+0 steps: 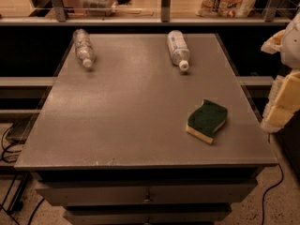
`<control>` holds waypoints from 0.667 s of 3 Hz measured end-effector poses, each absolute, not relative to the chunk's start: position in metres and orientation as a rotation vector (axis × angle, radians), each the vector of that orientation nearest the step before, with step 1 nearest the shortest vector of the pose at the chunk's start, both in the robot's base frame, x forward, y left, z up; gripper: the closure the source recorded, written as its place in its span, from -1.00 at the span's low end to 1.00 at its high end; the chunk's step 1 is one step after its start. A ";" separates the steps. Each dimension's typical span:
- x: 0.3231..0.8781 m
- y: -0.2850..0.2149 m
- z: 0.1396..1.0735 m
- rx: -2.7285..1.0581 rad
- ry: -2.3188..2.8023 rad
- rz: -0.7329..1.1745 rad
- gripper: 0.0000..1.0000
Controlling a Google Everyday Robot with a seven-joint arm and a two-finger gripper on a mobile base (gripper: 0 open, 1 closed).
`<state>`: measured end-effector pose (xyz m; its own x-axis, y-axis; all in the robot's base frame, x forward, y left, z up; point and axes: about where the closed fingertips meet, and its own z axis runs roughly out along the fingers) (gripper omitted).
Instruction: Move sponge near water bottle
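Note:
The sponge [206, 120], dark green on top with a pale yellow base and wavy edges, lies flat on the grey table [131, 107], towards its front right. The water bottle [83, 48], clear and ribbed with a white cap, lies on its side at the far left of the table, cap towards me. My gripper [284, 100] shows as pale yellow and white parts at the right edge of the view, beyond the table's right edge, to the right of the sponge and apart from it. It holds nothing that I can see.
A second bottle [178, 49] with a white-and-blue label lies on its side at the far middle right. A railed shelf [164, 20] with bags and a container runs behind the table. Cables [9, 144] lie on the floor at the left.

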<state>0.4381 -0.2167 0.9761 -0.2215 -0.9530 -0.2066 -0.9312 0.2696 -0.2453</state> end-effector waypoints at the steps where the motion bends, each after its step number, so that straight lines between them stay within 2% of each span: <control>1: 0.438 -0.217 0.976 -1.725 2.232 -0.098 -1.00; 2: 0.449 -0.209 0.972 -1.738 2.209 -0.084 -1.00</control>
